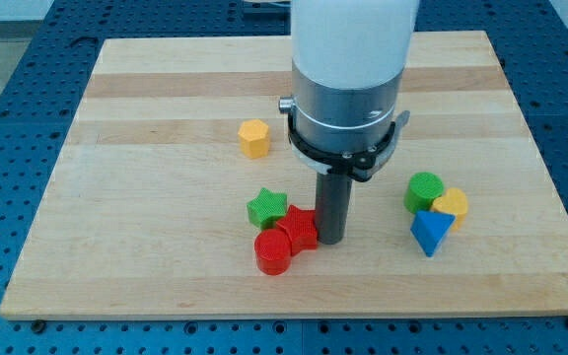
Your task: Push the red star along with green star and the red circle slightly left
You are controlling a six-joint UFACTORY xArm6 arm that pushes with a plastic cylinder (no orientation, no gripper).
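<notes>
Red star (298,229) sits low on the board, green star (266,208) touching upper left, red circle (273,251) lower left, my tip (329,240) pressed against its right side, no jaws here.

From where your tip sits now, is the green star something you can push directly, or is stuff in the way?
Probably not directly. My tip is against the red star's right side, and that star lies between it and the green star, with the red circle at lower left. Pushing left should carry it along.
</notes>
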